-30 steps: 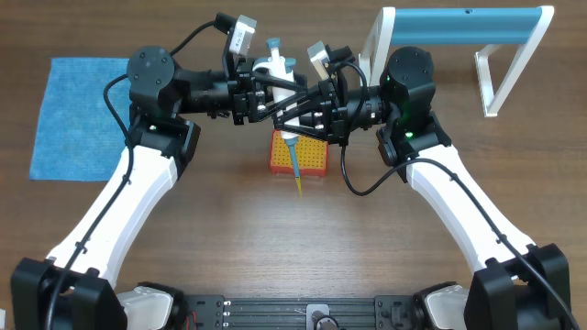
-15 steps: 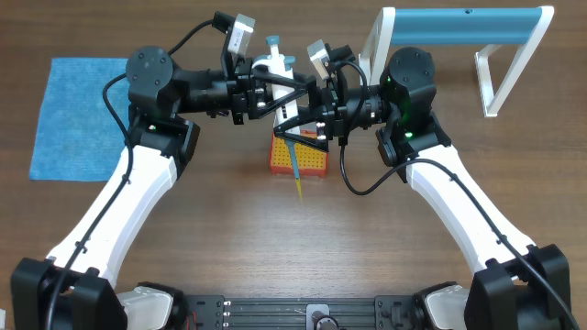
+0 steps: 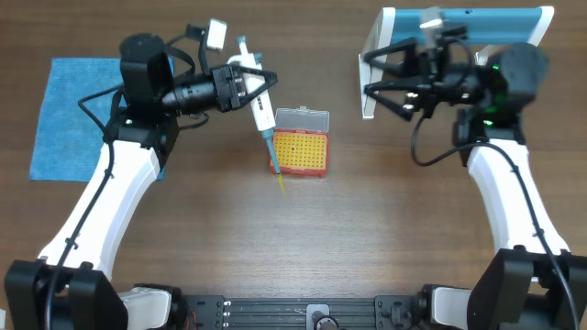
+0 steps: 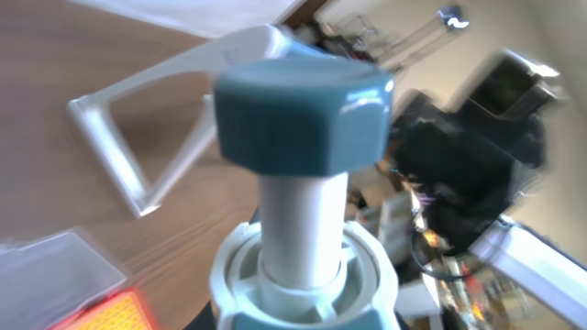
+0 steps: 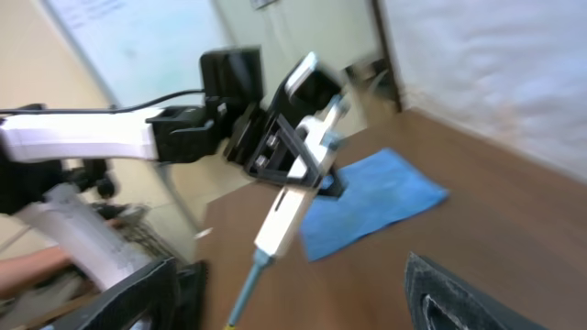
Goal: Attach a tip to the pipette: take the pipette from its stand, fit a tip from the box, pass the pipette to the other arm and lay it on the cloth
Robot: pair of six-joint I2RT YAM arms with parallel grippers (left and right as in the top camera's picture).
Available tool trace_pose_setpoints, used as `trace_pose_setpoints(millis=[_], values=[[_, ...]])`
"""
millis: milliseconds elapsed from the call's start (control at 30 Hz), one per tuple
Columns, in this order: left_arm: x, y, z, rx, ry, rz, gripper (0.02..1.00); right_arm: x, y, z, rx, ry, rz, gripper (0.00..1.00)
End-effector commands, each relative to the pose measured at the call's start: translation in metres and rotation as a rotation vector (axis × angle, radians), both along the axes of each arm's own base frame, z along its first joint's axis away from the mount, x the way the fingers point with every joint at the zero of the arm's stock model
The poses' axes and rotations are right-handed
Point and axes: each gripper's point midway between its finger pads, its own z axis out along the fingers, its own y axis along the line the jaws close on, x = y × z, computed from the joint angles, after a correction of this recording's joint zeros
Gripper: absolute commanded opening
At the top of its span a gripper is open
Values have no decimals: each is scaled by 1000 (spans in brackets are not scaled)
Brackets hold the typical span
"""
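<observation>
Risk: pipette (image 3: 260, 103) is clamped high on its body by the left tool (image 3: 249, 84), with the yellow tip (image 3: 279, 181) hanging tilted near the tip box (image 3: 301, 151) edge. The tip could be knocked loose on the box, or the pipette slipped in the swing to the cloth (image 3: 69, 115). Left arm is stretched toward the middle of the desk (image 3: 183, 238), wrist level. Right tool (image 3: 367, 75) is spread wide, empty, by the stand (image 3: 459, 27).

Overhead, we look straight down on the whole table (image 3: 293, 257) from well above. At the left wrist we sit hard against the pipette (image 4: 303, 119), facing the stand (image 4: 108, 158). At the right wrist we see that same pipette from farther off, cloth (image 5: 385, 197) behind.
</observation>
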Motion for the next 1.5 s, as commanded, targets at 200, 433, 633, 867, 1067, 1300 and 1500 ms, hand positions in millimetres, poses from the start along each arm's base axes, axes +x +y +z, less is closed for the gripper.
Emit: trace_pose_setpoints(millis=[200, 433, 633, 867, 1067, 1300, 1500], values=[[17, 55, -52, 450, 149, 309, 27, 25, -123, 20, -36, -169, -390, 809], [1, 112, 24, 639, 183, 461, 27, 24, -217, 27, -60, -225, -700, 812], [-30, 169, 22, 810, 328, 474, 27, -13, -176, 69, -100, -323, -713, 812], [-10, 199, -52, 971, 570, 343, 27, -81, -139, 13, -469, -115, -1112, 974], [14, 264, -72, 1048, 648, 380, 27, -122, -91, 6, -459, -97, -988, 974], [14, 325, -96, 1118, 704, 424, 27, -126, -117, 1, -531, -79, -1146, 974], [26, 331, -126, 1134, 711, 358, 25, -183, -134, 21, -545, -211, -1382, 974]])
